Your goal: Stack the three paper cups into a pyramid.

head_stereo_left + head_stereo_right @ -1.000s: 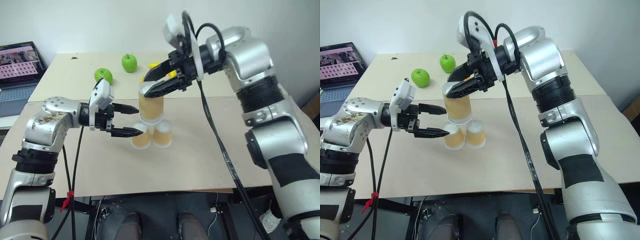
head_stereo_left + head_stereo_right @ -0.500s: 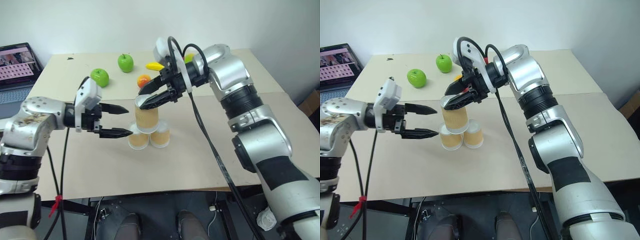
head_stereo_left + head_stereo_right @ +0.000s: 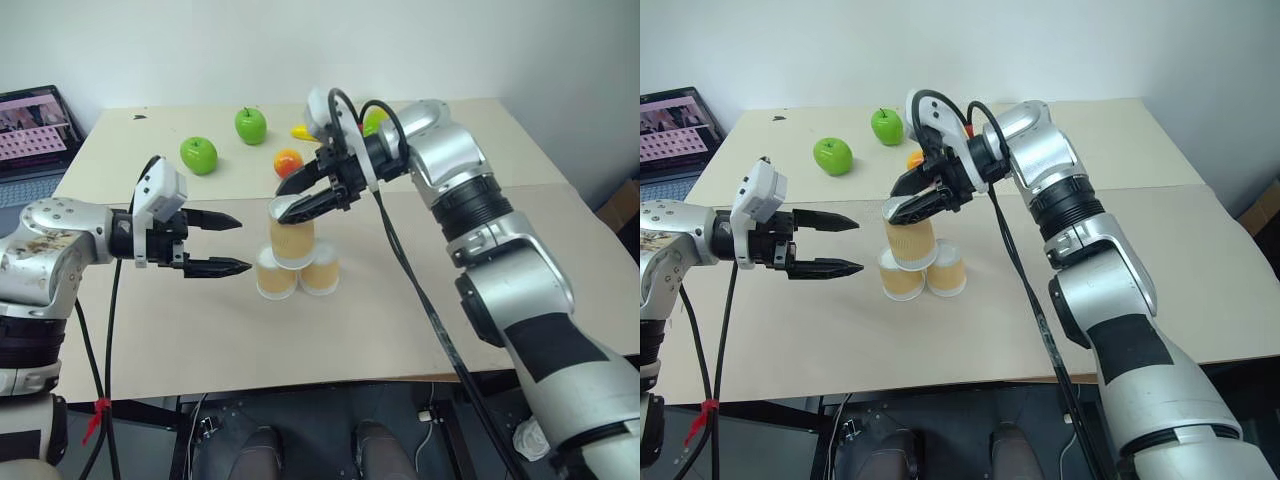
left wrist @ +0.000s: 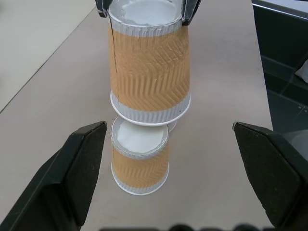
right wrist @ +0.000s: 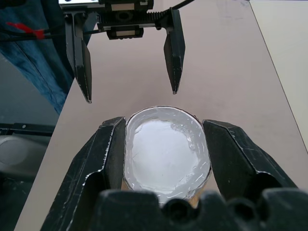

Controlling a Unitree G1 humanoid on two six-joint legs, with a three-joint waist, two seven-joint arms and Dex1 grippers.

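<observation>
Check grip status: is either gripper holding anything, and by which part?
Right gripper clamps the upside-down tan-orange ribbed paper cup at its white upper end, over the two lower cups. Left gripper is open, holding nothing.

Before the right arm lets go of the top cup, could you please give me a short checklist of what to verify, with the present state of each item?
1. Two bottom cups side by side, upside down on the table: ok.
2. Top cup upside down over the seam between them: ok.
3. Top cup resting on both bottom cups: cannot tell; the left wrist view shows its rim at the near cup's base, the far cup is hidden.
4. Right gripper shut on the top cup: ok.
5. Left gripper open, clear of the cups: ok.
6. Apples and other fruit away from the stack: ok.
</observation>
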